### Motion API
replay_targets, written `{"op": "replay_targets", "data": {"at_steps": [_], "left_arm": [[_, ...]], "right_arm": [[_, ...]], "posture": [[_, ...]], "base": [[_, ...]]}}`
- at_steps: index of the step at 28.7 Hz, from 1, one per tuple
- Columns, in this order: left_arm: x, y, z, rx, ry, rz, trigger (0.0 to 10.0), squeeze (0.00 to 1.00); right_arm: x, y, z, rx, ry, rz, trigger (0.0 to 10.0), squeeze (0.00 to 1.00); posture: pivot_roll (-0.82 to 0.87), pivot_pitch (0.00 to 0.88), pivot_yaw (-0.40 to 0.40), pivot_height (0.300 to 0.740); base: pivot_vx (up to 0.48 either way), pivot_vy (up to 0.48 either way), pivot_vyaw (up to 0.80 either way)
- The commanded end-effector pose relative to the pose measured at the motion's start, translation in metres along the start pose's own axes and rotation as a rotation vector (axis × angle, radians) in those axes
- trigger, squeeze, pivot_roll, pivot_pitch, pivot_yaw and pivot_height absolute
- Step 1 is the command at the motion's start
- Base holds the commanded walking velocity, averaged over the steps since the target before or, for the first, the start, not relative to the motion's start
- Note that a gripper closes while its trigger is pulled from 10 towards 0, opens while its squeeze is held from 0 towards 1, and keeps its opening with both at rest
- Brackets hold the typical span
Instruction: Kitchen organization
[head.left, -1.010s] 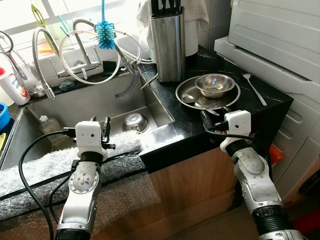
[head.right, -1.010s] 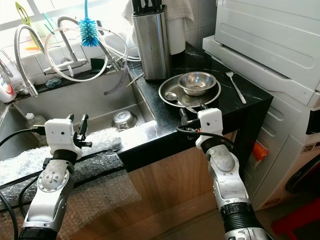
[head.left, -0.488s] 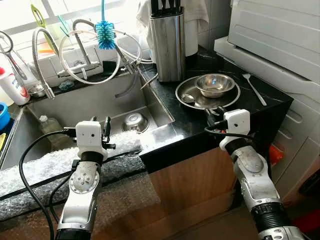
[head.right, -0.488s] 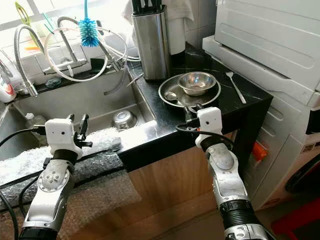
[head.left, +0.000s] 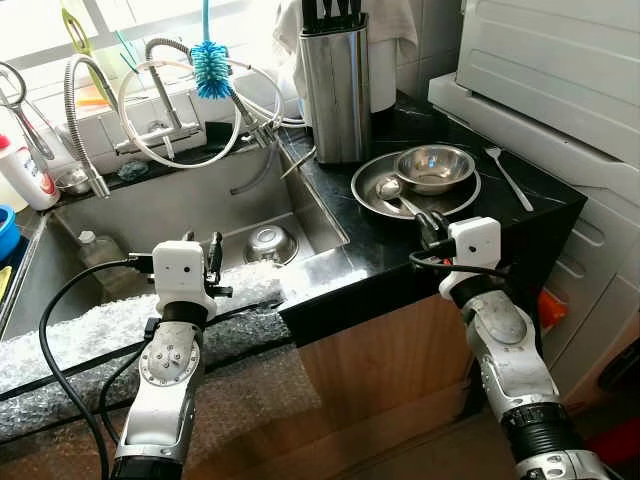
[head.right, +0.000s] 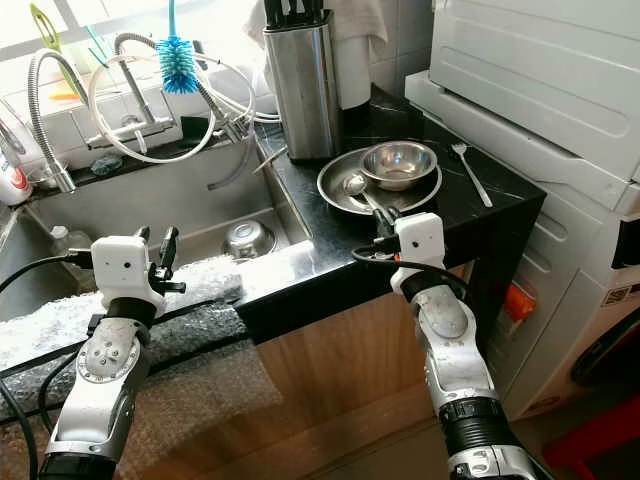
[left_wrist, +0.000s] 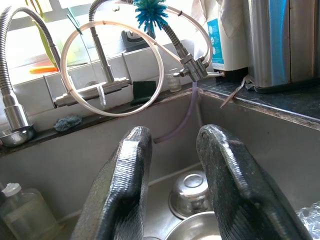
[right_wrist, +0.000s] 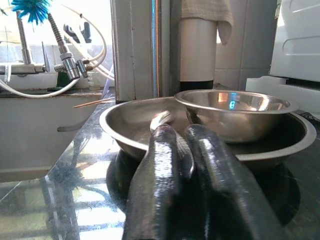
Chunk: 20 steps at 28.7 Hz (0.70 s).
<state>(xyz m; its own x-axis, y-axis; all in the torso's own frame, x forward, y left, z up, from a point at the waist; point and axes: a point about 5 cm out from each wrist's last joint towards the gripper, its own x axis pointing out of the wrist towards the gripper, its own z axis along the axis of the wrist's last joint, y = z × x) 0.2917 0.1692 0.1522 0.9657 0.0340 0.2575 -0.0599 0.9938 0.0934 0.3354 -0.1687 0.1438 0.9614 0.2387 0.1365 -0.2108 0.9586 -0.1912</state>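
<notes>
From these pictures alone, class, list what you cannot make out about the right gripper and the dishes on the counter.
- Right gripper: whether it grips the spoon; its fingers cover the handle.
- Small bowl: contents hidden by its rim, right wrist view.
- Large plate: near rim hidden behind the wrist camera housing, eye views.

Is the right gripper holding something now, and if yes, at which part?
The right gripper holds the spoon by the end of its handle; its bowl is just above the steel plate. The left gripper holds nothing.

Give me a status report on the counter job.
Right hand shut on spoon at the plate's rim. Left hand open, idle over sink. Bowl sits in plate; fork beside it.
</notes>
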Motion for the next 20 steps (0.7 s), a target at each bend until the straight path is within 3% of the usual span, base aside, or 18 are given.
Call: {"op": "replay_targets", "data": {"at_steps": [1, 13, 20], "left_arm": [[0.003, 0.003, 0.003, 0.018, -0.013, 0.016, 10.0, 0.00], [0.004, 0.004, 0.006, 0.047, -0.029, 0.023, 10.0, 0.00], [0.005, 0.005, 0.009, 0.051, -0.047, 0.037, 10.0, 0.00]], "right_arm": [[0.005, 0.004, 0.005, 0.005, -0.020, 0.009, 0.0, 0.00], [0.009, 0.009, 0.013, 0.019, -0.061, 0.047, 0.0, 0.00], [0.016, 0.018, 0.042, 0.026, -0.178, 0.090, 0.0, 0.00]], "posture": [[-0.11, 0.000, 0.150, 0.740], [-0.11, 0.000, 0.145, 0.740], [-0.11, 0.000, 0.145, 0.740]], "base": [[0.000, 0.000, 0.00], [0.000, 0.000, 0.00], [0.000, 0.000, 0.00]]}}
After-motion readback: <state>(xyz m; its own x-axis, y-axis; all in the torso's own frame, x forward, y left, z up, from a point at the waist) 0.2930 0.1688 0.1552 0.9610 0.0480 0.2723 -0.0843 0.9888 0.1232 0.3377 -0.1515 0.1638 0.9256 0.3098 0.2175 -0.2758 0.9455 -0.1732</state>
